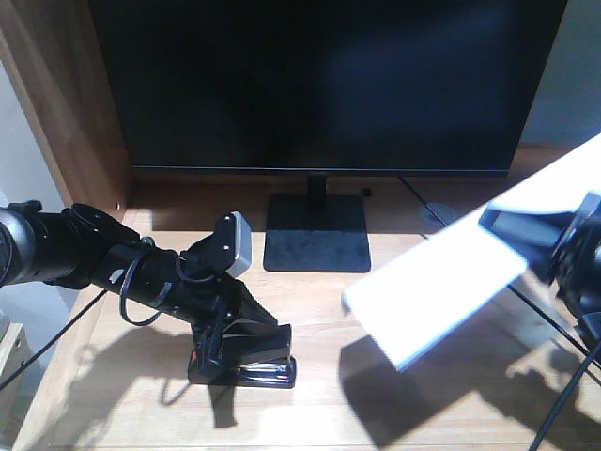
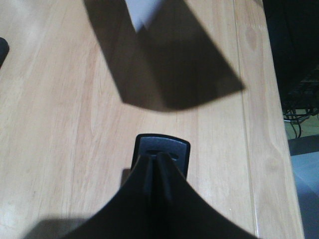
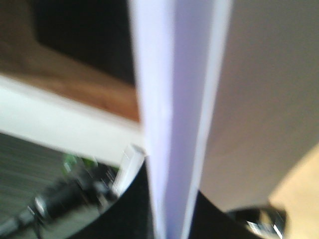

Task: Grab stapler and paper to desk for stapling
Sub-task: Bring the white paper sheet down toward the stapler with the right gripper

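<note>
The black stapler (image 1: 252,369) (image 2: 162,145) sits on the light-wood desk (image 1: 394,418) (image 2: 60,124), left of centre. My left gripper (image 1: 233,349) (image 2: 157,158) reaches down onto it from the left. Its fingers are drawn together over the stapler's top, and only the stapler's far end shows past them. The white paper (image 1: 441,282) (image 3: 174,124) hangs tilted above the desk's right half, casting a large shadow. My right gripper (image 1: 528,240) (image 3: 172,219) is shut on the paper's right end, and the paper's edge runs up between its black fingers.
A large dark monitor (image 1: 329,85) fills the back, with its square black stand (image 1: 316,235) just behind the stapler. The brown side panel (image 1: 66,113) rises at the left. Cables (image 1: 559,395) trail along the right. A dark object (image 2: 2,50) shows at the left wrist view's edge.
</note>
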